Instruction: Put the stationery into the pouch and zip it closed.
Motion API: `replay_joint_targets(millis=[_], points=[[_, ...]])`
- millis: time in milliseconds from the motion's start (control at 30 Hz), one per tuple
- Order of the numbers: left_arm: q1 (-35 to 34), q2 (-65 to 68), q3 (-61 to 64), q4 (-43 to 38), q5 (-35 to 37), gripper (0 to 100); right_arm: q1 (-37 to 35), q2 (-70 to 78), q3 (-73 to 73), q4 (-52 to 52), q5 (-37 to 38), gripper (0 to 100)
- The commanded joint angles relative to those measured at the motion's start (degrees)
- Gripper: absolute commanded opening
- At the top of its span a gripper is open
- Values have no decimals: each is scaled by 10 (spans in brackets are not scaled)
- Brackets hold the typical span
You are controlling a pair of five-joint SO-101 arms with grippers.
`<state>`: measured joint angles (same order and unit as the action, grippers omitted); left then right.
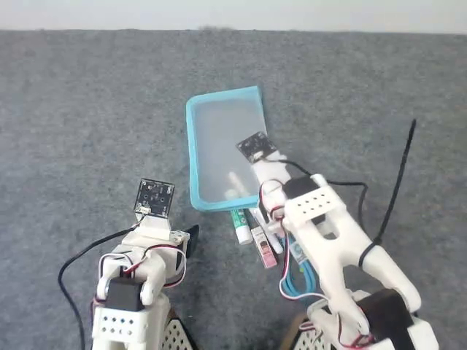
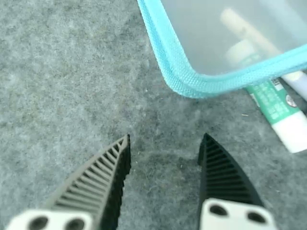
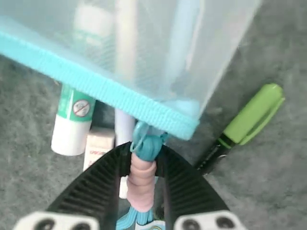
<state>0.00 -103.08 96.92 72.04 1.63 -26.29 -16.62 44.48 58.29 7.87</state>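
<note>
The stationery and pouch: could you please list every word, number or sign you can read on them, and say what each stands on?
No text can be quoted; none is legible.
Green and white tube: a round sign with a red bar and small print, too blurred to read.
Pale box beside it: faint print, too blurred to read.
Green marker: no print seen.
Pouch and zipper pull: no print seen.

We see a grey, felt-like mat [image 1: 87,109] spreading under everything from the near edge out to the far side and from left to right, and beyond its far edge a narrow pale strip of wall [image 1: 233,13] running across the whole width.
</note>
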Motion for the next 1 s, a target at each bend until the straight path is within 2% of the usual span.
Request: replay_joint_targets(millis=[0, 100, 233, 367, 500, 833, 967], points=[[-3, -12, -4, 3, -4, 222, 29, -10, -91, 46, 28, 6], [-3, -12, -4, 3, -4, 222, 49, -10, -159, 93, 72, 6], [-3, -12, -4, 3, -4, 222, 75, -10, -255, 141, 43, 6], [-3, -12, -4, 3, -4, 222, 86, -11, -272, 147, 9, 6], [-3, -12, -4, 3, -4, 222, 74, -29, -236, 114, 10, 6], [2, -12, -4, 3, -4, 222, 50, -232, -69, 35, 11, 6], [1, -13, -4, -42, -4, 223, 49, -240, -37, 34, 11, 6]])
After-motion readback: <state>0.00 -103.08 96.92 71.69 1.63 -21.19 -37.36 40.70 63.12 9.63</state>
